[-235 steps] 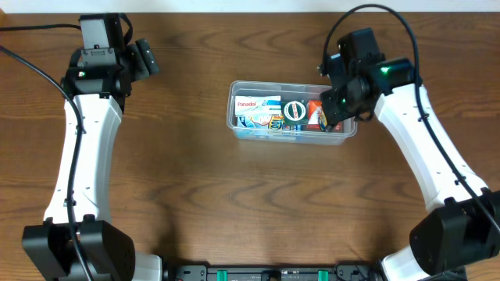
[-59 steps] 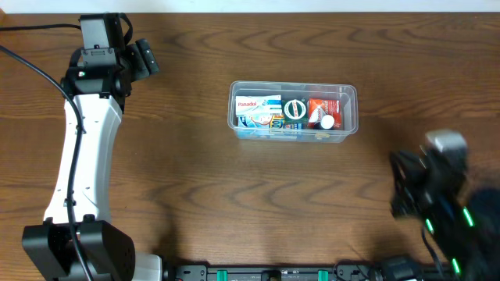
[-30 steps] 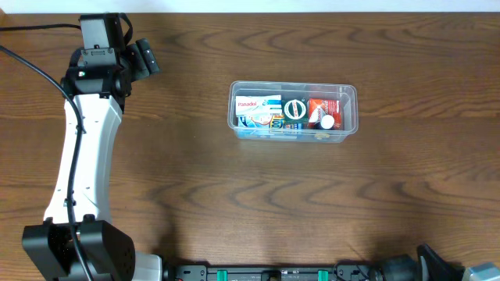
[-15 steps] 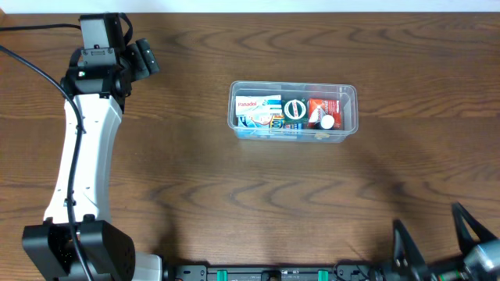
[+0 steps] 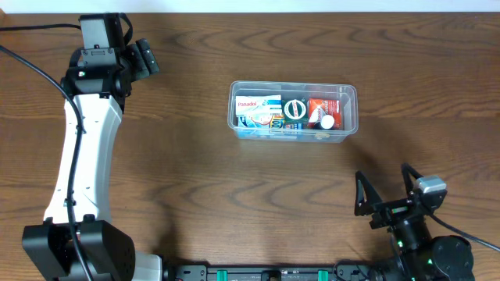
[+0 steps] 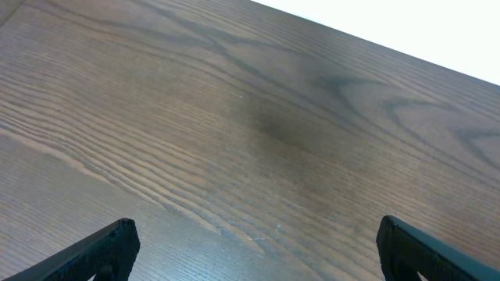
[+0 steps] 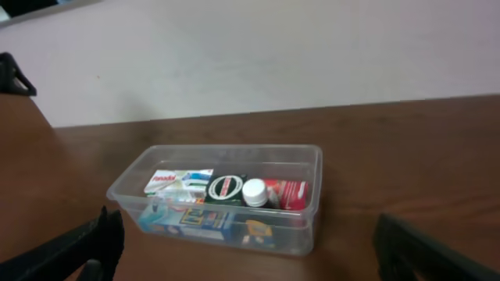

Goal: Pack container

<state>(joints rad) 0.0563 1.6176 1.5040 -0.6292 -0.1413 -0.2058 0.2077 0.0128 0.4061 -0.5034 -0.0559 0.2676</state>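
Observation:
The clear plastic container [image 5: 293, 111] stands at the middle back of the table, holding a white Panadol box [image 5: 248, 103], a round dark tin [image 5: 295, 110], a red box [image 5: 318, 108] and a white-capped bottle [image 5: 327, 122]. From the right wrist the container [image 7: 221, 204] lies ahead, well beyond the fingers. My right gripper [image 5: 387, 191] is open and empty near the front right edge, far from the container. My left gripper [image 5: 143, 57] stays at the far left back, open over bare wood [image 6: 258, 156], with nothing between its fingers [image 6: 109, 246].
A pale wall [image 7: 258, 55] runs behind the table's back edge. Black cables [image 5: 31, 66] trail at the far left. The left arm's base [image 5: 74, 250] stands at the front left.
The right arm has come back into the overhead view from the front right edge, and its jaws, mostly shut several seconds ago, now stand wide. The left arm and container have not moved.

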